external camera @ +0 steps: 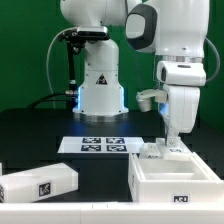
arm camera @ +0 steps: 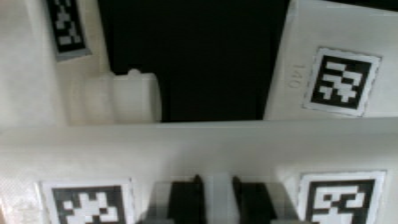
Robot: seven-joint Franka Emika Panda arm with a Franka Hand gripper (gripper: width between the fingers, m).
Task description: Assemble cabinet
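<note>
The tabletop [external camera: 30, 140] carries the cabinet in loose pieces, not yet joined. The arm [external camera: 180, 40] reaches down over the near edge, toward the exterior view's right.

1. Tray [external camera: 160, 192]: open-topped, at the near edge toward the exterior view's right.
2. Block [external camera: 40, 183]: at the near edge toward the exterior view's left, well apart from the tray.
3. Marker board [external camera: 100, 146]: mid-tabletop, in front of the arm's base.
4. Pincer [external camera: 172, 138]: at the tray's far end, down at a white panel. Whether a thin grip sits between the jaws cannot be told.
5. Peg [arm camera: 128, 97]: a short round stub on a white wall, seen in the wrist view.

Step in hand, as judged: sliding the white panel onto the tray from its far end. The next move likely calls for sliding the panel further along the tray.
</note>
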